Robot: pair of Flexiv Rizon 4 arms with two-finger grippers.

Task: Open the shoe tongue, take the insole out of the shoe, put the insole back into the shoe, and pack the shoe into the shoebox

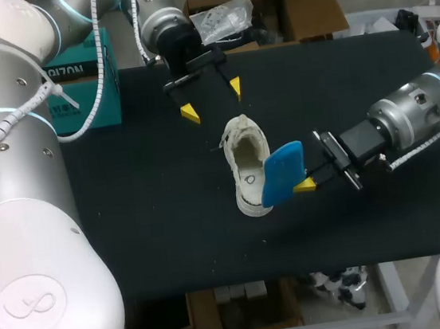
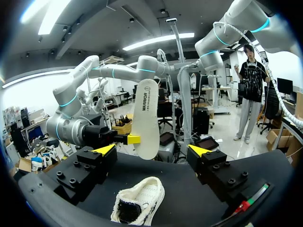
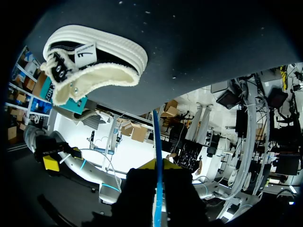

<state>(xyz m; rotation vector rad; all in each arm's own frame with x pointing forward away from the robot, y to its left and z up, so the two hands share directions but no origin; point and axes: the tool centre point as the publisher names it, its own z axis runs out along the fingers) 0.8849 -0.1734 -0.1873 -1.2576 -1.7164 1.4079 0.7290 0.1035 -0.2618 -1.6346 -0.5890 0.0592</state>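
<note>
- Blue insole sits pinched edge-on in the right gripper beside the shoe; so thin a grip may slip.
- Farther off, the left gripper gapes empty; the unheld shoe could skid.

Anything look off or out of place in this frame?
Nothing spilled or damaged. The insole is out of the shoe, pinched in the right gripper beside the shoe's opening, which fits the task. The shoe sits upright, and the left gripper hangs open beyond it.
</note>
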